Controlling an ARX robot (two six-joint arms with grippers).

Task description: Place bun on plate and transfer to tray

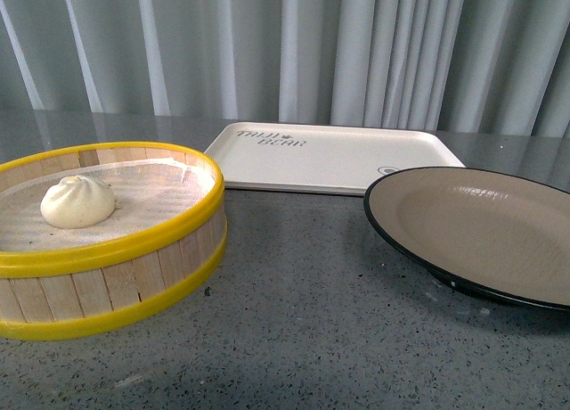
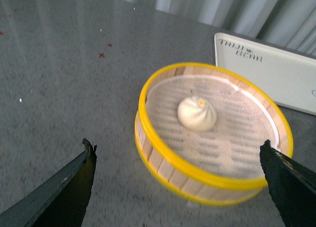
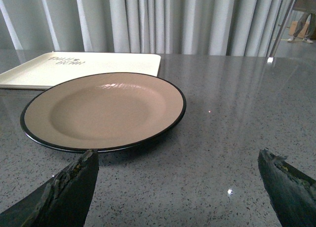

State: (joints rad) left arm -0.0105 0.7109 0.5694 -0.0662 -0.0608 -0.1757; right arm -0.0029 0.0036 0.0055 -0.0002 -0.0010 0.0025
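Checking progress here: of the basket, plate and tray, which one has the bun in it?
The yellow-rimmed steamer basket holds the bun; the plate and tray are bare.

A round steamer basket (image 1: 107, 285) was noted at the near left of the grey speckled table (image 1: 312, 330). Its wall was seen to be made of pale upright wooden slats, bound by yellow bands at top and base. A white mesh liner (image 1: 156, 196) was observed across its floor. Pale pleated curtains (image 1: 312, 53) were recorded behind the table. Small red specks (image 2: 102, 55) were seen on the tabletop, well apart from the basket.
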